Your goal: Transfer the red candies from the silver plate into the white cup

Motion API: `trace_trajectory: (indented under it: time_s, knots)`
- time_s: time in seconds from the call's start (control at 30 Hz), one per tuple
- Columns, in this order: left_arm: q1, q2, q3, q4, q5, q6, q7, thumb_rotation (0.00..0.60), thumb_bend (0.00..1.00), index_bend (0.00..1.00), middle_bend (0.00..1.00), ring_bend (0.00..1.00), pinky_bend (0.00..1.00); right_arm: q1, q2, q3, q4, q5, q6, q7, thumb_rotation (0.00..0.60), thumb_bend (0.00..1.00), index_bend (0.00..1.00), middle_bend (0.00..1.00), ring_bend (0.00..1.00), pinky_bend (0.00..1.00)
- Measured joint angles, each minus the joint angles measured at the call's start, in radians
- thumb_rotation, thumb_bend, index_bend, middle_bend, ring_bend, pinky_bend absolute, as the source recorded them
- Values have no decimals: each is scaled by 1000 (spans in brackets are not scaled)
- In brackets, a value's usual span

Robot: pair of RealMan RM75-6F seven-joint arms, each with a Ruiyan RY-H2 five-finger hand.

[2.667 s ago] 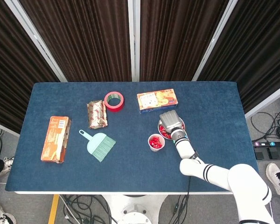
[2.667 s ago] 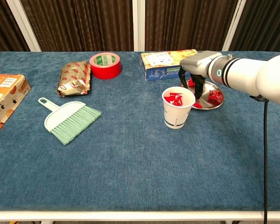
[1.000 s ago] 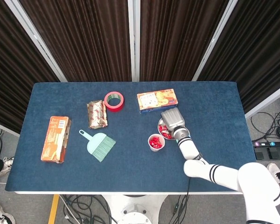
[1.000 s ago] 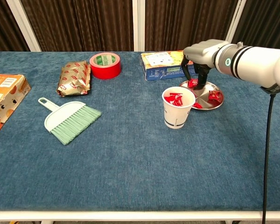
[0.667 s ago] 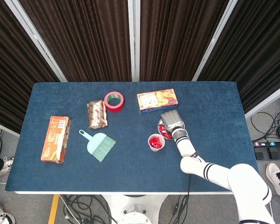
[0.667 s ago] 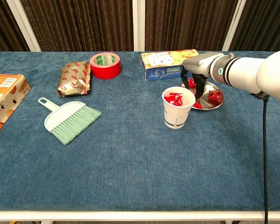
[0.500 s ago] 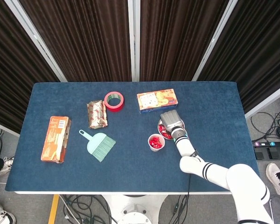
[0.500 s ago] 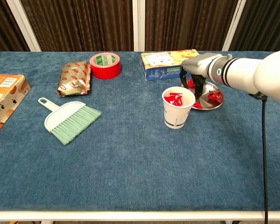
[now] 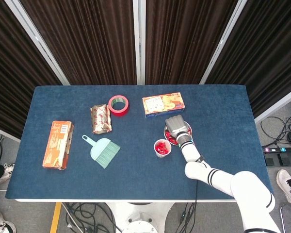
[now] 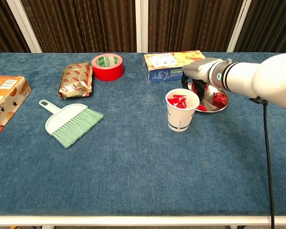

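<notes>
My right hand [image 10: 196,76] low over silver plate [image 10: 221,105], fingers among red candies [image 10: 218,98]; grip unclear. White cup [image 10: 182,110] just beside.

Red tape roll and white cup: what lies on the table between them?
Only bare blue cloth lies between the red tape roll and the white cup; the chest view shows it.

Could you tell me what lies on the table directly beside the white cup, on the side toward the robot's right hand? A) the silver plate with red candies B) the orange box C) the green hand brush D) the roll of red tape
A: in the chest view the silver plate, with red candies on it, lies just right of the white cup, under the right hand.
</notes>
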Motion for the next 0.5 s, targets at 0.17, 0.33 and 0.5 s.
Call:
trace_trajectory:
  time_s: [0.17,0.33,0.5]
  knots:
    - [1,1,0,-3,1,3,2,599,102,146,164,58,188,-9,25,2,-36,-10,27,6,600,198,593,1000,1000,1000]
    - [1,2,2,-8,5,7,4,600,103,146,164,58,188,-24,69,7,-109,-31,74,14,600,201,598,1000,1000,1000]
    - [-2,4,1,-16,7,10,12,600,102,146,164,58,188,-41,138,18,-245,-81,153,24,600,201,599,1000,1000,1000]
